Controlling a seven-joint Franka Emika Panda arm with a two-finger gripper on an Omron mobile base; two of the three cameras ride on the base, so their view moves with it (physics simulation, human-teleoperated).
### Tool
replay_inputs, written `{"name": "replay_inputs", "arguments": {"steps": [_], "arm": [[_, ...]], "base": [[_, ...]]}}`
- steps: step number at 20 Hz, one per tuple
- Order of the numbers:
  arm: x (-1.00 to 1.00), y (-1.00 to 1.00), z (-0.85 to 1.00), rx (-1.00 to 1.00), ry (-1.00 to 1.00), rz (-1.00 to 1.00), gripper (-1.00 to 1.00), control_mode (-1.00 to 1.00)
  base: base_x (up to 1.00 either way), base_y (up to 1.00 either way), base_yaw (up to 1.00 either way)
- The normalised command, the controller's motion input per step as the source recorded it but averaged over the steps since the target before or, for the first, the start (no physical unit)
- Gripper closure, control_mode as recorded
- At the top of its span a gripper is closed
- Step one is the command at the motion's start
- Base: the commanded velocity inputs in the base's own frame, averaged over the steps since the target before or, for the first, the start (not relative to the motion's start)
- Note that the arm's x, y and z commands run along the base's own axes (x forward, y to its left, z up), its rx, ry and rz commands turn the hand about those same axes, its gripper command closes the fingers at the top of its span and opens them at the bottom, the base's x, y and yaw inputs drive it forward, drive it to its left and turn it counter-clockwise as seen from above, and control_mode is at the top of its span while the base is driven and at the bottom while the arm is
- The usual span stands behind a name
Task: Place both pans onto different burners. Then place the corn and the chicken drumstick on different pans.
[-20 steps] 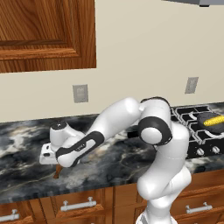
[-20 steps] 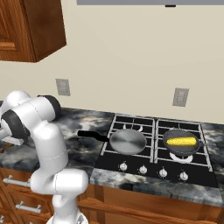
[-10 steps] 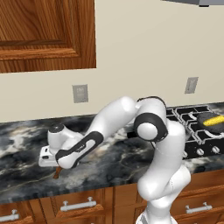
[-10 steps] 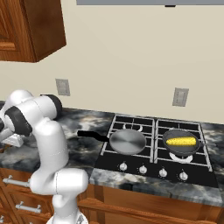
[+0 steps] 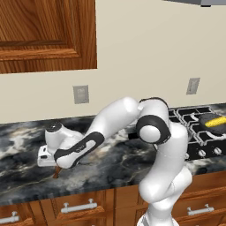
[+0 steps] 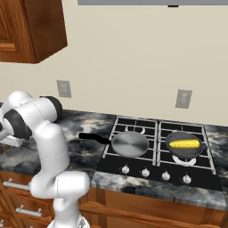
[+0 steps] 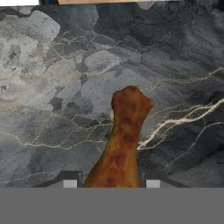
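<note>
The reddish-brown chicken drumstick lies on the dark marble counter, thick end between my fingertips, knobbed end pointing away. My gripper is low over it with both fingers close against its sides. From the left base, the gripper is near the counter's front edge at far left, with a bit of the drumstick under it. The silver pan sits on the front left burner. The darker pan on the back right burner holds the corn.
The black cooktop with its row of silver knobs is far to the right of the gripper. The silver pan's black handle sticks out left over the counter. Wall outlets are behind, a wooden cabinet above.
The fingers have come together from wide open onto the sides of the drumstick. The arm has barely moved. Pans and corn are unchanged.
</note>
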Motion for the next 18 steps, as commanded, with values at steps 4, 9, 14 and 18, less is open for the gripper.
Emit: {"name": "replay_inputs", "arguments": {"steps": [4, 9, 14, 18], "arm": [[0.0, -0.28, 0.93, 0.0, -0.03, 0.0, 1.0, -1.0], [0.0, -0.33, 0.99, 0.0, 0.04, -0.01, 1.0, -1.0], [-0.15, -0.55, 0.37, -0.04, 0.02, -0.01, 1.0, -1.0], [-0.05, -0.74, 0.16, -0.06, 0.0, 0.0, 1.0, -1.0]], "base": [[0.0, 0.0, 0.0], [0.0, 0.0, 0.0], [0.0, 0.0, 0.0], [0.0, 0.0, 0.0]]}}
